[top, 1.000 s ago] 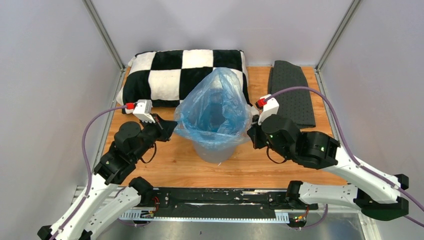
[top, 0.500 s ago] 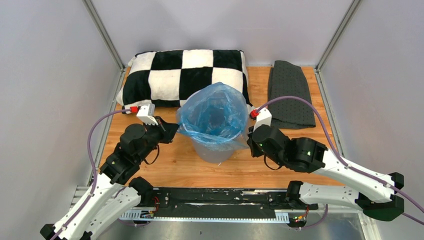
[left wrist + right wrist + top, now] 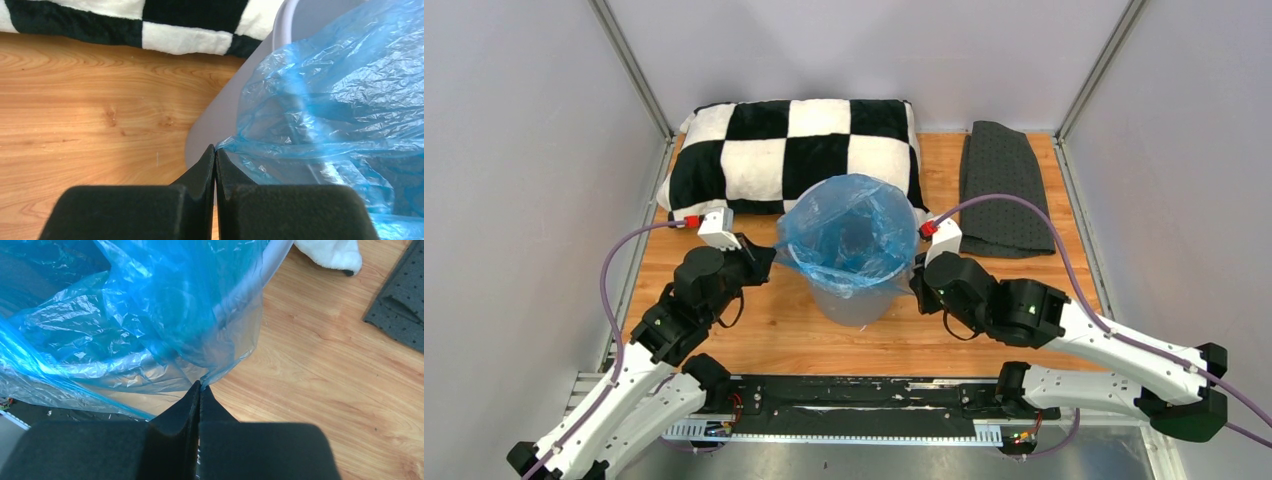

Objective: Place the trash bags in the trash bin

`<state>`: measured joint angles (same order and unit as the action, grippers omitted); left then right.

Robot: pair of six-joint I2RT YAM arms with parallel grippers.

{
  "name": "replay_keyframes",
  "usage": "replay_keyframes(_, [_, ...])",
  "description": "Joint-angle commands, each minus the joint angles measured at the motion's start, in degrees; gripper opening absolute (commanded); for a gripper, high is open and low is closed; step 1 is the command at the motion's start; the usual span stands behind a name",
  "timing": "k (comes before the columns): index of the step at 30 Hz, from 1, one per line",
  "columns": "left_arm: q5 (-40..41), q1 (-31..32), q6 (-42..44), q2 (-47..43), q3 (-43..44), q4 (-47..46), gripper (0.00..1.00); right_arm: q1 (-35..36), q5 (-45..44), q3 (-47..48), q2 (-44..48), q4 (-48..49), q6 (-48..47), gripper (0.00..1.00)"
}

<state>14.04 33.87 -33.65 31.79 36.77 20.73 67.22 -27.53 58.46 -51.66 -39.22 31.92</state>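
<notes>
2 grippers: left gripper and right gripper each pinch trash bag hem.
Bag feel: likely light, flimsy, slippery; grip hem.
Trash bin: table centre.

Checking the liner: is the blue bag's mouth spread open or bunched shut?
Spread open: the bag drapes over the bin rim, its hollow visible from above.

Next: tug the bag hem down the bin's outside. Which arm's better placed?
Probably right. The right gripper pinches the hem of the thin translucent light-blue plastic bag, already draped outside the round light-grey plastic bin; the left gripper pinches hem close beside the bin.
</notes>
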Motion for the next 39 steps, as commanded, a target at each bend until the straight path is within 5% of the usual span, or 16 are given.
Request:
replay_keyframes(1, [4.42,-0.38,0.46,1.47,-0.36,0.97,0.0,1.06,-2.27,-2.28,0.41,-0.28,0.11,0.0])
replay_keyframes(23, [2.82,-0.37,3.11,1.86,1.56,-2.49,0.0,0.68,-14.55,-8.24,1.0,-0.46,-0.81,0.0])
replay_keyframes(39, [1.67,-0.37,4.29,-3.01,-1.87,3.4,0.0,-0.56,-3.54,-9.45,-0.63,7.84,-6.61,0.0])
